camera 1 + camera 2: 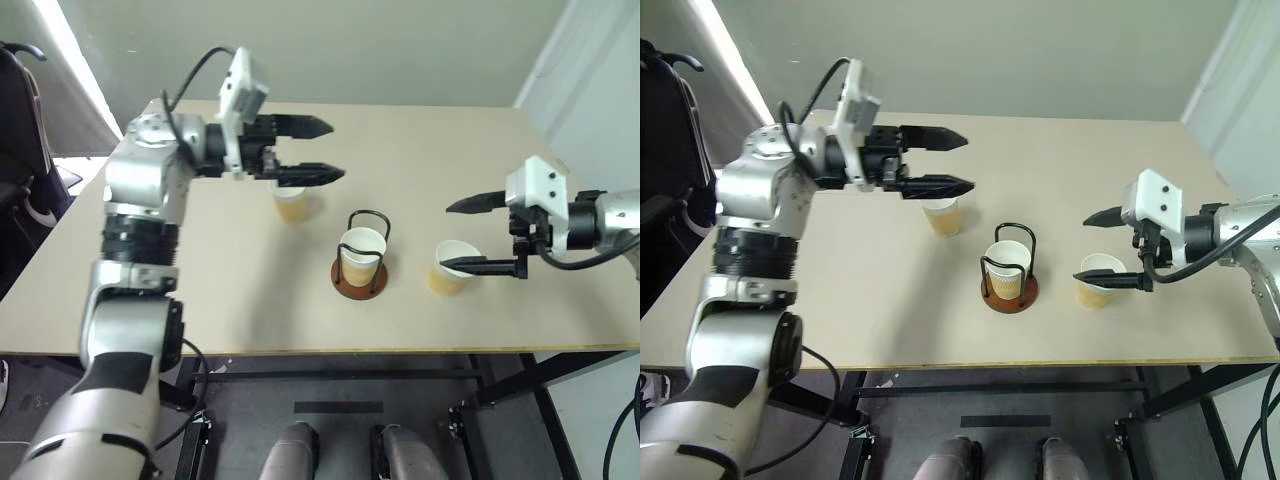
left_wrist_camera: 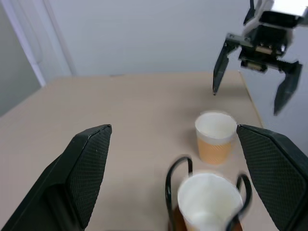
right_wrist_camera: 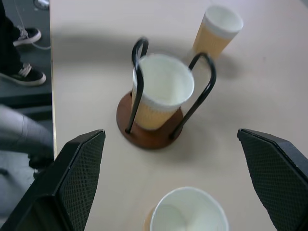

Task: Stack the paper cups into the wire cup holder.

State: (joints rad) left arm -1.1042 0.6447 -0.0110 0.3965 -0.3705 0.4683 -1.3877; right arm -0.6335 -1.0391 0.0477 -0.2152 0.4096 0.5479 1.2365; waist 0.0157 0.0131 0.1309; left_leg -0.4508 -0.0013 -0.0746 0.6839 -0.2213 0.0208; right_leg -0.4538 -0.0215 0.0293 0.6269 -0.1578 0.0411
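holder (image 1: 361, 262): one cup seated | right-side cup (image 1: 452, 266) upright below my right gripper (image 1: 472, 236) fingers, spread, nearest | left gripper (image 1: 322, 150) spread, empty, above far-left cup (image 1: 292, 204)

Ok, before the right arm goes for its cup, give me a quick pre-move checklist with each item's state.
1. Right gripper open: ok.
2. Right-hand cup upright on the table, below the open fingers: ok.
3. Left gripper open, raised clear of the wire cup holder: ok.
4. One cup already seated in the holder: ok.
5. Far cup upright, still to be stacked: ok.
6. Seated cup fully down on the base: cannot tell.
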